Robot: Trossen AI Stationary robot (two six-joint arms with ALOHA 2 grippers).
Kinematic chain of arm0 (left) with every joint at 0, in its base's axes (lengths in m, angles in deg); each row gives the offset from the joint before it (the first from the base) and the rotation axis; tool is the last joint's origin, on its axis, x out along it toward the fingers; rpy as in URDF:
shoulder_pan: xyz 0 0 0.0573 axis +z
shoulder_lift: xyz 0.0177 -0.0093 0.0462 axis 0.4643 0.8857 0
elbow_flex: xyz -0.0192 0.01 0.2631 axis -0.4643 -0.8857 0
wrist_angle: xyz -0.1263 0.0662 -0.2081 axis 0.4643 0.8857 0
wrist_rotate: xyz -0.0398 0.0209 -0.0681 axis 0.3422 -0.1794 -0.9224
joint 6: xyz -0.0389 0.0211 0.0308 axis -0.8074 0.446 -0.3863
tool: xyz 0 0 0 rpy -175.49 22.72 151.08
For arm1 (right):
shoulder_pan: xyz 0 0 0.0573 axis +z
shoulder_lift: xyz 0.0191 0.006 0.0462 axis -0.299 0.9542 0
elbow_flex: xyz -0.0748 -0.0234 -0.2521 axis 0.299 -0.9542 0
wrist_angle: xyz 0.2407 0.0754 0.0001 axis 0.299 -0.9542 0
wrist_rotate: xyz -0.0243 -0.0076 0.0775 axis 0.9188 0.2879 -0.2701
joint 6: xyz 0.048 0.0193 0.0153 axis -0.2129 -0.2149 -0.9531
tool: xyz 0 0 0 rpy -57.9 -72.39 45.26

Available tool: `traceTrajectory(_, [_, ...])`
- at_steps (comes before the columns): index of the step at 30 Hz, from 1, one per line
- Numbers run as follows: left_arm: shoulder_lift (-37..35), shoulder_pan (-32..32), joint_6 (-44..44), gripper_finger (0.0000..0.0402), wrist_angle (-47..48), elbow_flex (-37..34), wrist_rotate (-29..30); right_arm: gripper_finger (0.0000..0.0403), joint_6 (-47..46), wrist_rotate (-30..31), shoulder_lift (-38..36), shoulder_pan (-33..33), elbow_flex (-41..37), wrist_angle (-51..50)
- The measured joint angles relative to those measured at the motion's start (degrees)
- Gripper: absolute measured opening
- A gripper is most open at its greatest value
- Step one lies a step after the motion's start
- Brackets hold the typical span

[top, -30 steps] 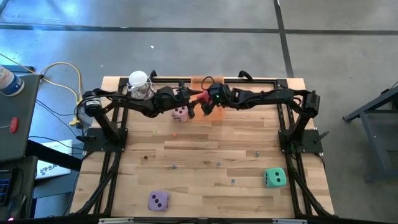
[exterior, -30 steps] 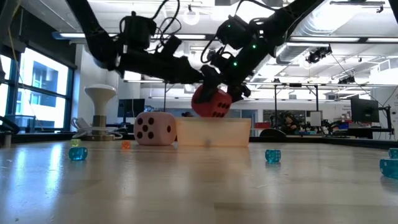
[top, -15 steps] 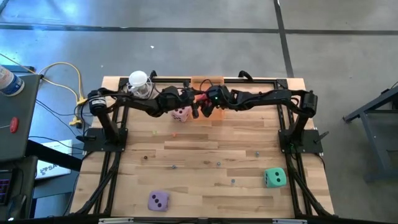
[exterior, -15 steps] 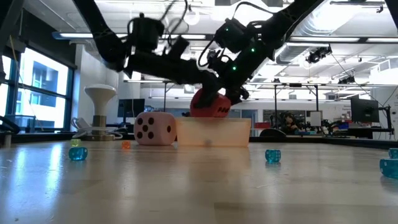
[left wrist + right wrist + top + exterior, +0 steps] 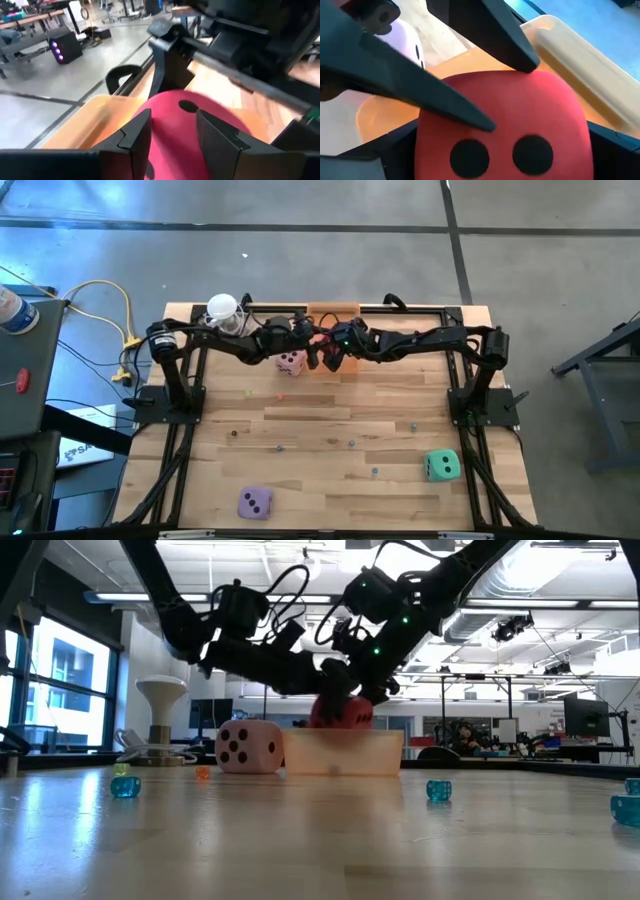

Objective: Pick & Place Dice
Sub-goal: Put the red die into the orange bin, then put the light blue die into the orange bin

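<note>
The red die (image 5: 340,714) hangs between both grippers over the translucent orange bin (image 5: 343,753) at the far edge's middle, its lower part behind the bin's wall. My right gripper (image 5: 331,352) is open at it. My left gripper (image 5: 311,348) comes from the opposite side, open, its fingers (image 5: 445,102) lying over the die's upper face (image 5: 500,100). The pink die (image 5: 290,362) sits on the table beside the bin. The teal die (image 5: 442,466) and the purple die (image 5: 255,502) rest near the near edge. My right gripper has its two fingers wide open at the red die (image 5: 502,150), which is over the bin (image 5: 580,65) with a two-pip face toward the wrist. My left gripper's fingertips (image 5: 137,132) stand against the die (image 5: 175,125); whether they touch it I cannot tell.
A white mushroom-shaped stand (image 5: 222,313) sits at the far left corner. Tiny beads (image 5: 438,790) lie scattered over the wooden table (image 5: 330,430). Both arms cross close together at the far edge. The middle and near parts of the table hold only the beads and two dice.
My right gripper has hardly moved, while the red die has sunk from above the bin's rim partly behind its wall. The die has turned as it sank. My left gripper has moved down.
</note>
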Motion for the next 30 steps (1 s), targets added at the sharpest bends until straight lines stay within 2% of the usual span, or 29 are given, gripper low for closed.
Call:
traceTrajectory(13, [0.0,1.5,-2.9,0.0148,3.8,-0.1,-3.6,0.0400,1.8,0.2,0.0,0.6,0.0,1.5])
traceTrajectory(20, [0.5,1.5,-3.2,0.0148,5.8,-0.4,-6.9,0.0400,5.7,0.0,-0.4,1.8,0.4,6.7])
traceTrajectory(25, [0.4,1.5,-2.8,0.0148,5.6,-0.3,-6.3,0.0400,5.4,0.0,-0.4,1.6,0.3,6.6])
traceTrajectory(30, [-0.3,1.7,-2.7,0.0148,5.5,-0.3,-6.5,0.0400,7.3,3.2,-0.6,2.4,0.3,7.6])
